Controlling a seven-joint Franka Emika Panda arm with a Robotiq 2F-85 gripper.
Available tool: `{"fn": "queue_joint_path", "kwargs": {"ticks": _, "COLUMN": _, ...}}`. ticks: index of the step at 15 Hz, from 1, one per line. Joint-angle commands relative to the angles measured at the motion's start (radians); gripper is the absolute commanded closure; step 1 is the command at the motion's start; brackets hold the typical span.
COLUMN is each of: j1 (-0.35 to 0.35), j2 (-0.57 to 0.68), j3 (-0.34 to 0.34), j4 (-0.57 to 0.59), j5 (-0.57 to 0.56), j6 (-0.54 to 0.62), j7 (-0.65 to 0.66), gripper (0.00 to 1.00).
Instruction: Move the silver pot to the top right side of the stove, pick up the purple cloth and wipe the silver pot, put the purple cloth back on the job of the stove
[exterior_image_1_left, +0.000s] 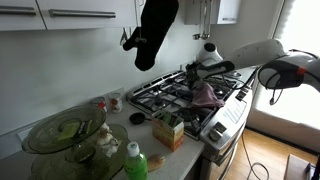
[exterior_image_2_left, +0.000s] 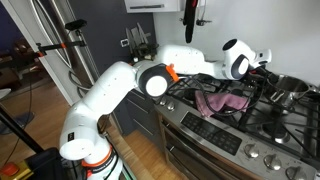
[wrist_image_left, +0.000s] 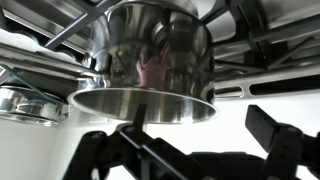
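Hand (wrist_image_left: 176, 132) spread before silver pot (wrist_image_left: 150, 55) — purple cloth (exterior_image_1_left: 205, 95) (exterior_image_2_left: 222, 101) in both exterior views.

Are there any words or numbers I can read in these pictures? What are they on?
No text can be read in any view.
Yellow-and-green cardboard carton: it has print, but it is too blurred to read.
Green plastic bottle near it: any label is too small to read.
Shiny silver metal pot in the wrist view: no marks, only reflections.
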Motion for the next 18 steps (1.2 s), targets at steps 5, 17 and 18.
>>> {"fn": "queue_joint_path", "kwargs": {"ticks": 5, "j1": 0.018, "j2": -0.224, "j3": 0.099, "j4": -0.2, "j5": 0.091, "j6": -0.217, "j7": 0.024, "gripper": 0.0}}
{"fn": "queue_joint_path", "kwargs": {"ticks": 17, "j1": 0.106, "j2": -0.445, "j3": 0.014, "j4": -0.542, "j5": 0.312, "j6": -0.448, "j7": -0.057, "gripper": 0.0}}
{"fn": "queue_joint_path", "kwargs": {"ticks": 18, "j1": 0.113, "j2": -0.453, "j3": 0.0, "j4": -0.564, "j5": 0.304, "j6": -0.446, "j7": -0.06, "gripper": 0.0}}
